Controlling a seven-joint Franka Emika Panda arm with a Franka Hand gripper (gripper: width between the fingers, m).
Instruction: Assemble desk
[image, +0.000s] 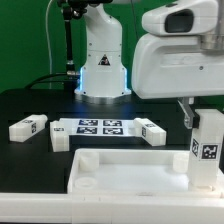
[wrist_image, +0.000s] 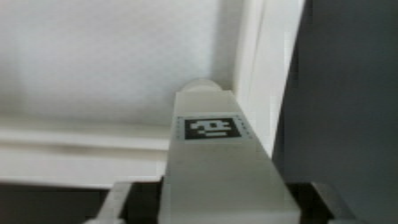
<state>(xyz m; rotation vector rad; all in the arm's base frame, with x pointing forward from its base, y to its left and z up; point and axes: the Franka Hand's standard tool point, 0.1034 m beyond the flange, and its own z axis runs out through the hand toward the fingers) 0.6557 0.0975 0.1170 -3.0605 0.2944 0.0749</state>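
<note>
- The desk top (image: 128, 172) is a wide, white, smooth plastic tray with a raised rim and rounded corners. It lies flat at the front of the dark matte surface (image: 30, 105).
- Its hollow is plain white, with shallow rounded pockets moulded in near the corners.
- The held leg (image: 208, 140) is a square white block, upright, with a small black-and-white tag on its face. It stands at the desk top's end on the exterior view's right. Whether it touches the tray cannot be told.
- The pincer (image: 198, 120) is pinching the held leg. In the wrist view, the dark fingers (wrist_image: 128, 203) sit flush against both flanks of the block (wrist_image: 217, 150), whose tip reaches the tray's pale rim (wrist_image: 107, 135).
- The marker board (image: 100, 127) is thin, flat and white, printed with square tags, and lies behind the desk top.
- One loose leg (image: 28, 127) lies on its side well off to the exterior view's left. A second loose leg (image: 60, 136) lies just beside the marker board's left end, and a third loose leg (image: 152, 130) at its right end.
- The glossy white robot base (image: 102, 60) rises behind them.
</note>
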